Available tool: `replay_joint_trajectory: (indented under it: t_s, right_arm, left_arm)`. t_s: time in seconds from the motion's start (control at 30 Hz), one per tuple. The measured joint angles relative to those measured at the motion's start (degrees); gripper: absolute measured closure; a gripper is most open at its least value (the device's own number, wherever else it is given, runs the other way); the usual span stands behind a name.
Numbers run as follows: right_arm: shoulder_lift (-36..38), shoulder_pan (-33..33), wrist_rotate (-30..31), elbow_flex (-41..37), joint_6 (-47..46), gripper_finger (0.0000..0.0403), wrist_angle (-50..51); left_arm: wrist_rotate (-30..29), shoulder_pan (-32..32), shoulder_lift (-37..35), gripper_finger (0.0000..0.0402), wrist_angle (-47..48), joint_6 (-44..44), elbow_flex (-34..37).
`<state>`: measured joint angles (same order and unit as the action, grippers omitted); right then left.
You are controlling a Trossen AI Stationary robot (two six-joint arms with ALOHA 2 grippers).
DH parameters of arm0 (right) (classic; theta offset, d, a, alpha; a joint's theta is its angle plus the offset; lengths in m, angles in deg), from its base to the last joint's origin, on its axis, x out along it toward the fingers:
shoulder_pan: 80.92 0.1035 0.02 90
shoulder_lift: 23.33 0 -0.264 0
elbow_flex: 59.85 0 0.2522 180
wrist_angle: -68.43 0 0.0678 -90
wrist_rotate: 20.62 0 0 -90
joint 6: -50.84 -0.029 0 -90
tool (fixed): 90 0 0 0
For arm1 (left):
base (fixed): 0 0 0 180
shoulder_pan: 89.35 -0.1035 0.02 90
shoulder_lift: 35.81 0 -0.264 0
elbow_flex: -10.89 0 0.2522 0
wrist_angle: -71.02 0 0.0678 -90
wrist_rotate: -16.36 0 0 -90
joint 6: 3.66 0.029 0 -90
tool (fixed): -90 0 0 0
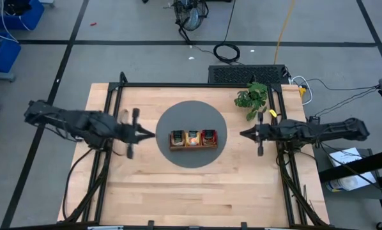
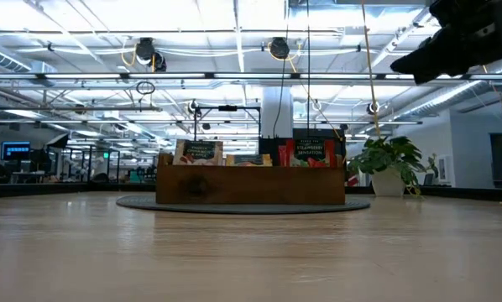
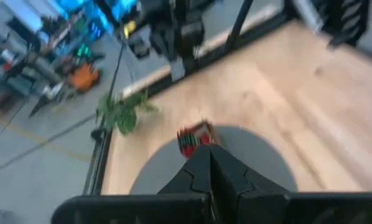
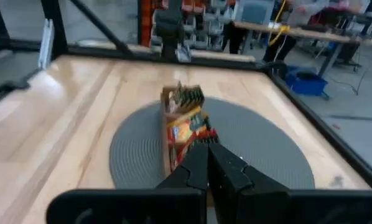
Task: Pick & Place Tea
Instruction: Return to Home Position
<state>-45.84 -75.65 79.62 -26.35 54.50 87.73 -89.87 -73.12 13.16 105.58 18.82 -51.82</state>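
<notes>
The tea sachets stand upright in a brown wooden tray (image 1: pixel 193 147) with three compartments: green (image 1: pixel 177 137) at the left, orange-yellow (image 1: pixel 193 137) in the middle, red (image 1: pixel 208 137) at the right. The tray rests on a round grey mat (image 1: pixel 191 112) at the table's middle. My left gripper (image 1: pixel 151 134) hangs shut to the left of the tray, pointing at it, well clear and holding nothing. My right gripper (image 1: pixel 242 133) hangs shut to the right of the tray, also pointing at it and holding nothing. In the wrist views the shut fingertips (image 3: pixel 206 152) (image 4: pixel 206 146) stand in front of the tray.
A small green potted plant (image 1: pixel 252 97) stands at the table's far right, just behind my right arm. A black frame (image 1: pixel 178 85) runs along the table's far, left and right sides. Bare wood (image 1: pixel 191 191) lies in front of the mat.
</notes>
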Motion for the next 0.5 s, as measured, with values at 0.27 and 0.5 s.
replay_joint_trajectory:
  t_s: [0.27,0.5]
  right_arm:
    - [9.35,-0.08,-4.29,-4.7,2.12,0.0403,-1.62]
    - [19.32,-2.48,-4.33,-11.65,1.39,0.0403,-8.88]
  left_arm:
    - [8.96,-3.61,-19.76,0.0397,-6.94,4.96,12.72]
    - [11.17,-8.83,-37.33,0.0396,-21.78,3.95,31.28]
